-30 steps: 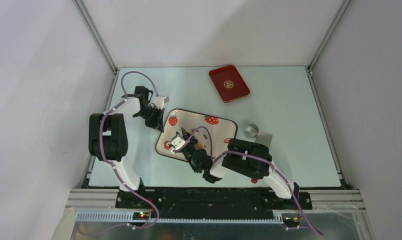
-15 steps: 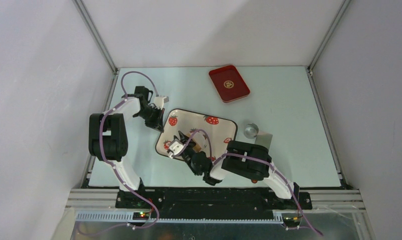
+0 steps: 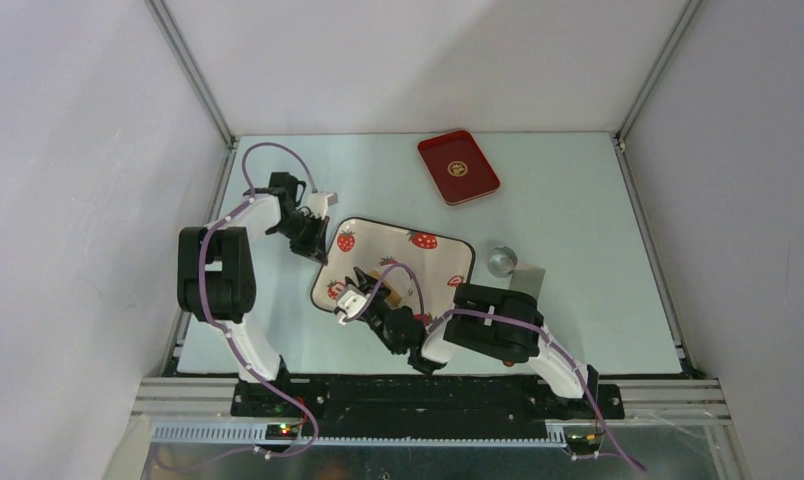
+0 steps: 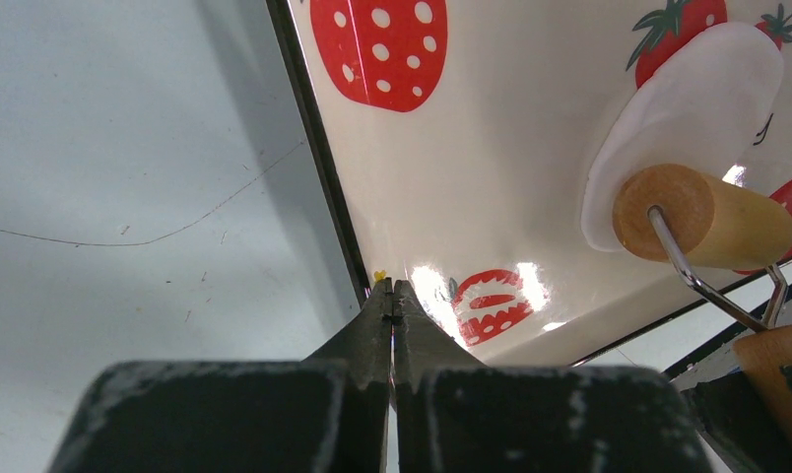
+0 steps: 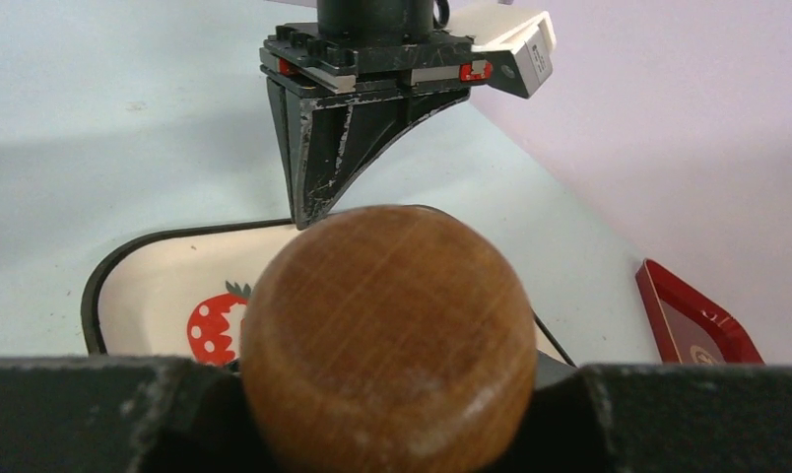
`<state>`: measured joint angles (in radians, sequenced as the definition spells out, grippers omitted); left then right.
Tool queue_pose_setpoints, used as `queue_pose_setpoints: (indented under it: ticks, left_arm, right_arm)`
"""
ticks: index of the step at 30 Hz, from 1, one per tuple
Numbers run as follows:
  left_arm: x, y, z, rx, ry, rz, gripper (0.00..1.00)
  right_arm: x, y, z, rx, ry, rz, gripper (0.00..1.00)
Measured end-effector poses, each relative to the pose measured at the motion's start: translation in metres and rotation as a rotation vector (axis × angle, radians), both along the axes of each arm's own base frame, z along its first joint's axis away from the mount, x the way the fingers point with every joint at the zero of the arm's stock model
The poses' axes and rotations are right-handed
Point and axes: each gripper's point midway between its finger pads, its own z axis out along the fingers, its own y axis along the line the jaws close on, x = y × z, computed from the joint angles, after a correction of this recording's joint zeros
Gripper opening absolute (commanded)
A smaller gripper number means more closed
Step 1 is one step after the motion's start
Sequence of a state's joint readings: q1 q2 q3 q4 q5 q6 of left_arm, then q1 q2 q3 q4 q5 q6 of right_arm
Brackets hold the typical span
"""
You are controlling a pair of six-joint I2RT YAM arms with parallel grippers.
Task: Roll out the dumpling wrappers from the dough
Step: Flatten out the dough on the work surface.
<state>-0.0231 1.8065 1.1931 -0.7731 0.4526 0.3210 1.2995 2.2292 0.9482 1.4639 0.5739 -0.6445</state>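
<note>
A thin flat white dumpling wrapper (image 4: pixel 690 103) lies on the strawberry-print tray (image 3: pixel 433 262). A small wooden roller (image 4: pixel 705 219) rests on the wrapper's near end, and a wire frame joins it to a wooden handle (image 5: pixel 387 340). My right gripper (image 5: pixel 387 379) is shut on that handle, over the tray's near-left part (image 3: pixel 370 296). My left gripper (image 4: pixel 392 288) is shut, its tips at the tray's black left rim (image 4: pixel 318 158). In the right wrist view the left gripper (image 5: pixel 308 215) stands upright behind the handle. The dough as a lump is out of view.
A red tray (image 3: pixel 459 166) sits at the back of the table. A small silvery round cup (image 3: pixel 500 260) stands just right of the strawberry tray, next to a grey pad (image 3: pixel 528 276). White walls close in both sides.
My right gripper has drawn the roller a little toward the tray's near-left corner. The left gripper has stayed at the rim.
</note>
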Motion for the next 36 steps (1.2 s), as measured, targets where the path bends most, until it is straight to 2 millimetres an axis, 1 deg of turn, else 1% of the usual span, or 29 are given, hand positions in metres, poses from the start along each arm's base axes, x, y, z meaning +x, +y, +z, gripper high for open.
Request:
queue_pose_setpoints:
  ticks: [14, 24, 30, 36]
  left_arm:
    - [0.0, 0.0, 0.0, 0.0, 0.003, 0.007, 0.0]
    - [0.0, 0.0, 0.0, 0.0, 0.003, 0.007, 0.0]
    - [0.0, 0.0, 0.0, 0.0, 0.003, 0.007, 0.0]
    - [0.0, 0.0, 0.0, 0.003, 0.003, 0.007, 0.0]
  right_arm:
    - [-0.018, 0.01, -0.002, -0.04, -0.004, 0.084, 0.0]
    - [-0.043, 0.026, -0.006, -0.07, -0.009, 0.176, 0.0]
    - [-0.045, 0.027, -0.007, -0.106, -0.032, 0.178, 0.0]
    - [-0.041, 0.031, -0.007, -0.215, -0.09, 0.16, 0.0]
